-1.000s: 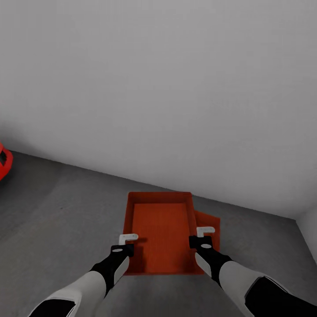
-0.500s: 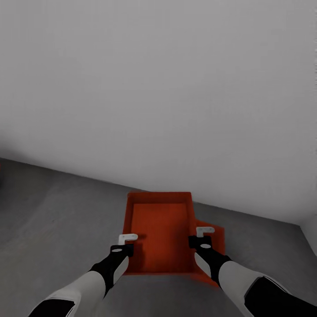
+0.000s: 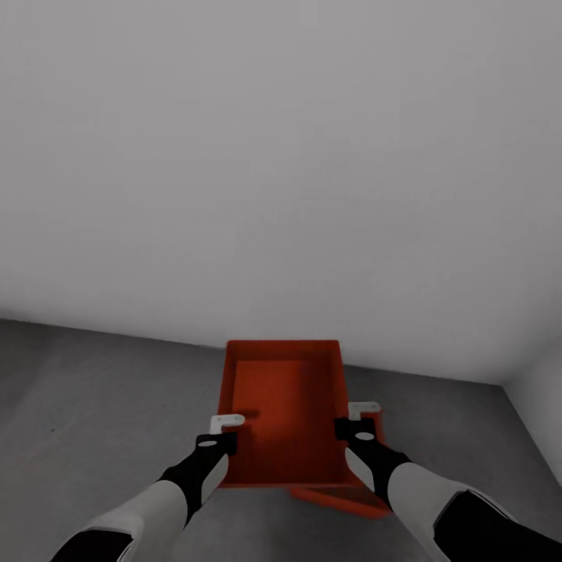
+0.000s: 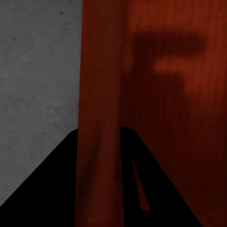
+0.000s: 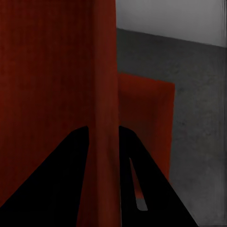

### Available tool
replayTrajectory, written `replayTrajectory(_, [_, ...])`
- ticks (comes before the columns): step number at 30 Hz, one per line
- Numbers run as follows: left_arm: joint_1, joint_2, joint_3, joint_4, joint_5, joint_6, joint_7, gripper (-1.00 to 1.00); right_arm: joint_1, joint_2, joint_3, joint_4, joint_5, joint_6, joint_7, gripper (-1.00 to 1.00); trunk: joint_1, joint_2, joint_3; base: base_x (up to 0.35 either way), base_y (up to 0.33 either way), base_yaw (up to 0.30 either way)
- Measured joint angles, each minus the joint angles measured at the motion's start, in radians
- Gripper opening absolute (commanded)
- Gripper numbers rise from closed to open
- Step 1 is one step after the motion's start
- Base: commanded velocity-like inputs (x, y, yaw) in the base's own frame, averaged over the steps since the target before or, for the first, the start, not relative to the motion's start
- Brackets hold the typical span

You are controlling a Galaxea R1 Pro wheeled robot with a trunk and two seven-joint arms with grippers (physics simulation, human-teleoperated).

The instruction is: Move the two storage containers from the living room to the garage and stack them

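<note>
Both grippers hold one orange-red storage container (image 3: 281,402) level above the garage floor (image 3: 94,406). My left gripper (image 3: 226,427) is shut on its left wall (image 4: 99,118), and my right gripper (image 3: 357,416) is shut on its right wall (image 5: 104,109). The second storage container (image 3: 343,499) lies on the concrete underneath. It pokes out past the held one's right side and near right corner, and it also shows in the right wrist view (image 5: 149,118). The held box hides most of it.
A plain pale grey wall (image 3: 281,179) rises close behind the containers. It meets a side wall (image 3: 542,406) in a corner at the right. Bare concrete stretches away to the left of the boxes.
The whole view has swung right, and a red object at the left edge has left the picture. The lower container now shows under the held one's near right corner. Both grips are unchanged.
</note>
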Motion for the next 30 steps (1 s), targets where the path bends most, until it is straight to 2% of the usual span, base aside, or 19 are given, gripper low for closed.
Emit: replayTrajectory(30, [0.000,-0.001,0.000,0.000,0.000,-0.001,0.001,-1.00,0.000,-0.001,0.001,-0.001,-0.001,0.000,0.001,-1.00,0.000,0.000,0.000,0.001,0.000,-0.242])
